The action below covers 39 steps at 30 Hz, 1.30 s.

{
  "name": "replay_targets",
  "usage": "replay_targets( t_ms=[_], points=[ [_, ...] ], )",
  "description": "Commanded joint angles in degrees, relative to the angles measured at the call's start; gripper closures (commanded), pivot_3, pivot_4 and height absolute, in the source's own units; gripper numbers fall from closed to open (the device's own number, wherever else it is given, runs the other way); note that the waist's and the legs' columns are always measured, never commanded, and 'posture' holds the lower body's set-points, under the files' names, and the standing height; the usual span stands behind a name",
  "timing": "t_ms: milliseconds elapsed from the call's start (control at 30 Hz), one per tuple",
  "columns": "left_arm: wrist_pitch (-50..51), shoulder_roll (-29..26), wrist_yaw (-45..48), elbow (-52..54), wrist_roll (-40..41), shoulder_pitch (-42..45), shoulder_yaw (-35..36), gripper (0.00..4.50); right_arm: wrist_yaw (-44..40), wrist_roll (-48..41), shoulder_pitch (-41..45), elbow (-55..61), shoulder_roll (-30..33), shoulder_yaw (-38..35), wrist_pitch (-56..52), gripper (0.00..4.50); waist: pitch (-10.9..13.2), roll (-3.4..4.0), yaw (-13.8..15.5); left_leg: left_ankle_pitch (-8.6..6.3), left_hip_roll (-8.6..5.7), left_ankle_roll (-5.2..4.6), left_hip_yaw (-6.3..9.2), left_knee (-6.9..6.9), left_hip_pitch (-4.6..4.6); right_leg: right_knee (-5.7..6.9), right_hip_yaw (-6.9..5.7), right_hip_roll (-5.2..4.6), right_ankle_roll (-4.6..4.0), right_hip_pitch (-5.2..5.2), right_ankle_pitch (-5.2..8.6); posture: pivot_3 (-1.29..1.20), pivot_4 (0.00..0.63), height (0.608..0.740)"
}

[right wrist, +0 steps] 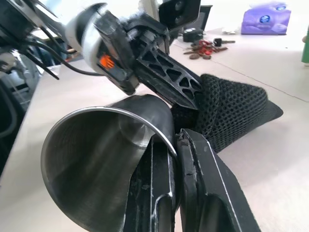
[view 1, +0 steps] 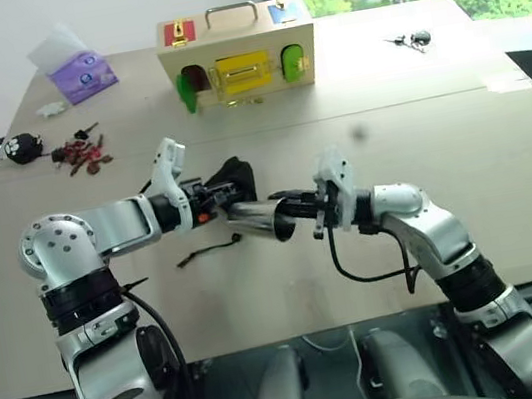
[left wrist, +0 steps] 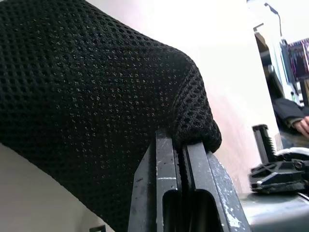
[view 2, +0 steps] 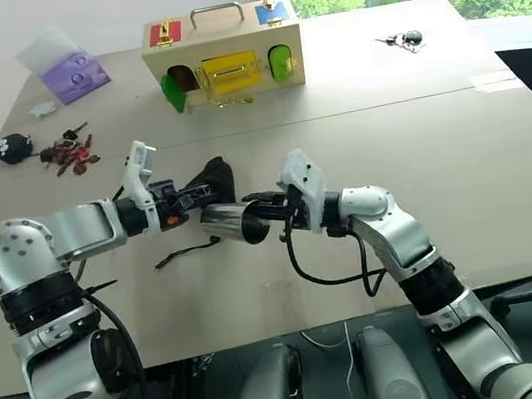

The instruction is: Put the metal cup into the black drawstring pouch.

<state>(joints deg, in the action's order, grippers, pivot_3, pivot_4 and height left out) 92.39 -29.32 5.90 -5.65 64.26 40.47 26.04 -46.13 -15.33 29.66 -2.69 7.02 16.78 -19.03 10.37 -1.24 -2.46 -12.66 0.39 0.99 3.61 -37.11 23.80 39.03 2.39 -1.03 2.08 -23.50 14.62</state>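
The metal cup [view 1: 259,221] is held level just above the table, its open mouth toward my right gripper [view 1: 295,207], which is shut on the cup's rim [right wrist: 159,133]. The cup's closed end points at the black drawstring pouch [view 1: 234,176], a mesh bag bunched up just beyond it. My left gripper [view 1: 222,199] is shut on the pouch's edge; the left wrist view shows its fingertips [left wrist: 169,150] pinching the mesh [left wrist: 96,96]. The left fingers [right wrist: 169,82] lie close beside the cup [right wrist: 96,164]. A thin black cord [view 1: 209,252] trails on the table below.
A wooden latch box [view 1: 236,47] stands at the back centre. A purple tissue pack [view 1: 82,75], a small black round thing [view 1: 23,148] and red keys [view 1: 84,153] lie at the back left. More keys [view 1: 410,39] lie at the back right. The table's front edge [view 1: 297,331] runs under my arms.
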Motion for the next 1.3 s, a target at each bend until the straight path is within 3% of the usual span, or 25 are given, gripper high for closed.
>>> replay_targets(
  t_ms=[33, 267, 600, 967, 1300],
  points=[
    [0.1, -2.4, -0.3, 1.4, 3.0, 0.3, -1.5, 4.50, 4.7, 3.0, 3.3, -6.4, -2.5, -1.3, 4.3, 4.43, 0.0, 0.00, 0.0, 0.00, 0.00, 0.00, -0.01, 0.02, -0.01, 0.02, 0.01, 0.01, 0.00, -0.02, 0.00, 0.00, 0.150, 0.740],
    [0.1, -4.6, -1.7, 5.7, 4.7, -3.2, -3.7, 4.50, 11.6, 11.2, 6.5, -20.8, -3.6, -0.4, 12.2, 4.43, 0.0, 0.00, 0.0, 0.01, -0.01, 0.01, -0.05, 0.03, 0.00, -0.03, 0.05, -0.03, 0.00, -0.03, 0.00, 0.00, 0.150, 0.740],
    [0.1, -6.2, -5.1, 13.2, 7.8, -9.8, -2.7, 4.50, 18.6, 17.8, 10.2, -32.0, -5.4, 0.0, 19.1, 4.43, 0.0, -0.02, 0.1, 0.02, -0.01, 0.03, -0.04, -0.05, -0.11, 0.26, 0.08, -0.01, -0.02, -0.01, -0.01, 0.00, 0.150, 0.740],
    [0.1, -13.1, -3.5, 21.0, 7.1, -12.6, -3.6, 4.50, 15.7, 19.5, 9.7, -32.6, -4.7, 0.7, 20.0, 4.43, -0.1, -0.05, 0.1, -0.01, -0.02, -0.02, -0.02, -0.08, -0.22, 0.40, 0.08, 0.01, -0.02, 0.06, 0.00, 0.00, 0.150, 0.740],
    [-0.2, -10.0, -4.2, 20.9, 4.6, -12.6, -2.3, 4.50, 12.8, 18.3, 8.5, -28.9, -4.9, 0.7, 18.7, 4.43, -0.1, -0.06, 0.1, 0.00, -0.02, -0.01, -0.01, -0.06, -0.19, 0.37, 0.05, 0.01, -0.03, 0.05, 0.01, 0.00, 0.150, 0.740]
  ],
)
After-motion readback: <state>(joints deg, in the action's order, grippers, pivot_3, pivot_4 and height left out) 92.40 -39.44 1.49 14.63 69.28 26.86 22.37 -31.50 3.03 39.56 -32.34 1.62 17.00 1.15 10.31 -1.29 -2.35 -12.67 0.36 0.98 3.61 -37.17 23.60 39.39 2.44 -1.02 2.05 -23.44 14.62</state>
